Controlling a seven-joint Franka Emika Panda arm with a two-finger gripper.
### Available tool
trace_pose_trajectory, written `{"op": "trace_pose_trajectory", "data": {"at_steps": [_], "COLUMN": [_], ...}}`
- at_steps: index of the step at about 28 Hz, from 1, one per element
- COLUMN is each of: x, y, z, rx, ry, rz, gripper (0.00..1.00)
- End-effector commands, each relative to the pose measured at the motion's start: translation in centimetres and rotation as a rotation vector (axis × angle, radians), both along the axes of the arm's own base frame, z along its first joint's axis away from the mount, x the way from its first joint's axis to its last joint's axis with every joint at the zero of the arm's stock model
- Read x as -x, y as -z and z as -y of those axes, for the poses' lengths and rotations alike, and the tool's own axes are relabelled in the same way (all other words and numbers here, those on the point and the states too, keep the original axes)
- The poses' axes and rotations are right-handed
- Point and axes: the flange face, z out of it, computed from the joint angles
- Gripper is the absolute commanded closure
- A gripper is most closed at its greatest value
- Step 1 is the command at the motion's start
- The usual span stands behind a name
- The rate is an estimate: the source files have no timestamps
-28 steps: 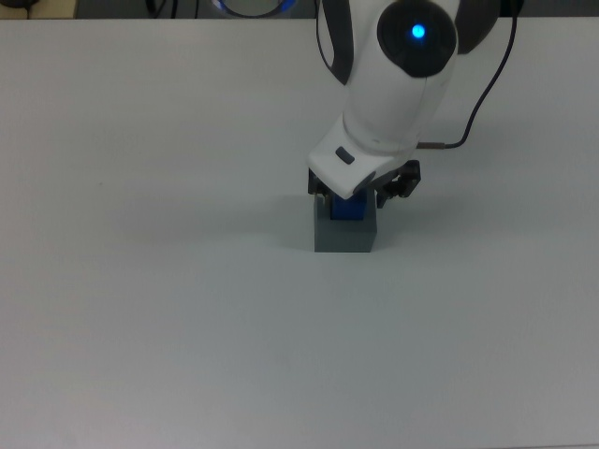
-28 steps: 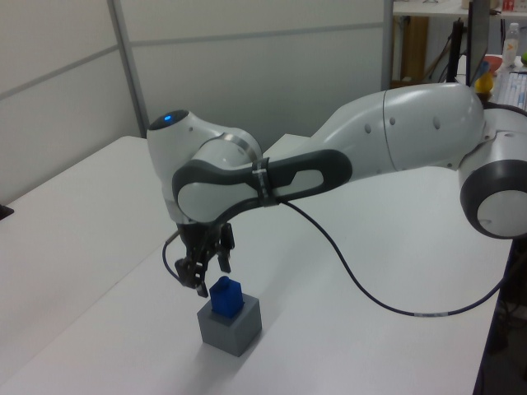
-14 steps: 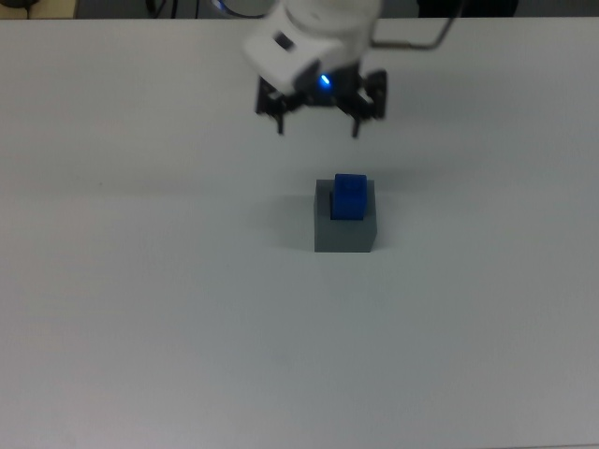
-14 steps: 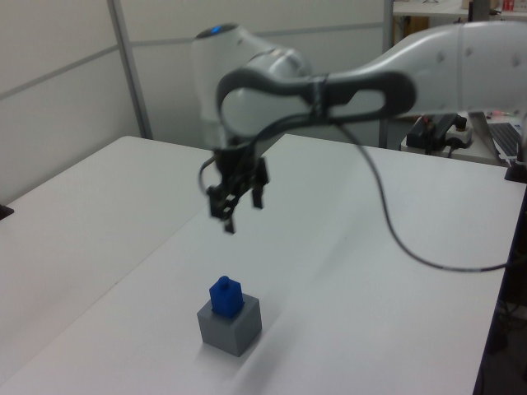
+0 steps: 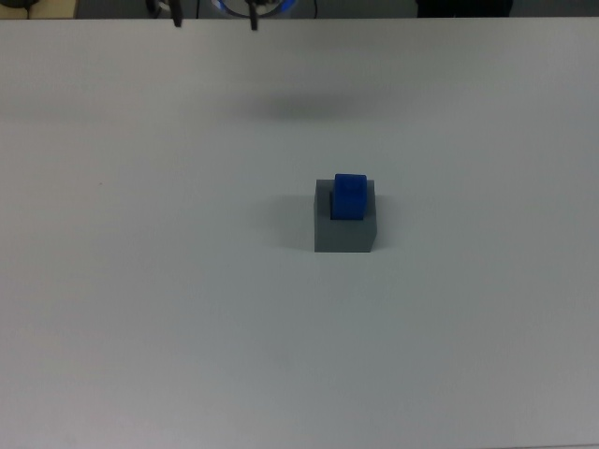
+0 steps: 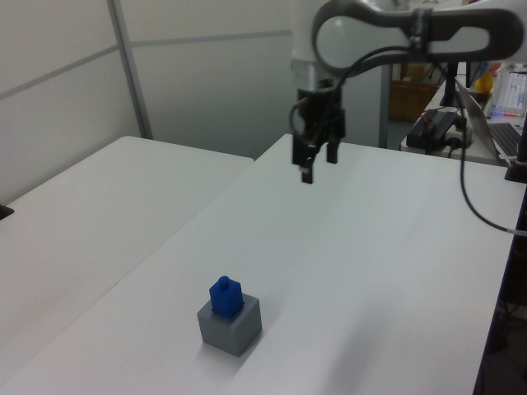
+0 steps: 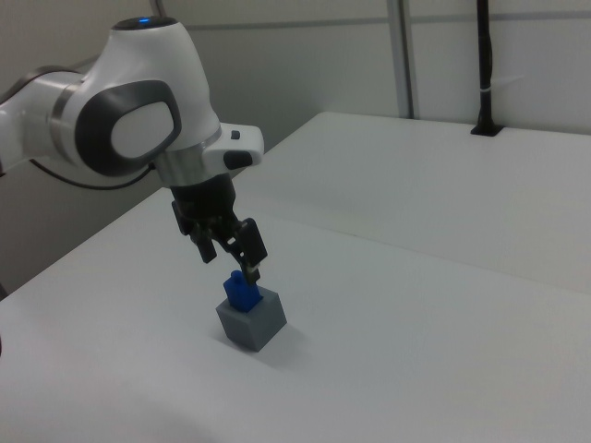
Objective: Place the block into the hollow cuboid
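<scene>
My pincer is spread wide and holds nothing. In the left view it hangs high over the far part of the desk, well apart from the block. A moment ago it was right at the block. Now it has let go and gone up and away.

The block stands upright in the hole of the hollow cuboid, and its top pokes out above the rim. I think my job is done, since the block sits there with no help from me.

In the top view I can see only the 2 tips of my pincer, cut off at the top edge. In the right view my pincer looks just above the block, which does not match the other 2 views. I cannot see how deep the block goes into the hole.
</scene>
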Motion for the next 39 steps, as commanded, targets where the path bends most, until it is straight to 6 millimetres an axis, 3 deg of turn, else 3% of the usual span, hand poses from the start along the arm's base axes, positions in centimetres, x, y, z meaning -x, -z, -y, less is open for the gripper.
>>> {"op": "trace_pose_trajectory", "data": {"at_steps": [1, 21, 29, 39], "x": [2.1, 1.1, -2.0, -2.1], "y": [-0.5, 0.5, 0.3, -0.1], "z": [1.8, 0.6, 1.3, 1.9], "rx": [0.016, 0.016, 0.016, 0.014], "ry": [-0.014, -0.037, -0.040, -0.052], "rz": [0.015, 0.000, 0.014, 0.021], "gripper": [0.00, 0.00, 0.00, 0.00]}}
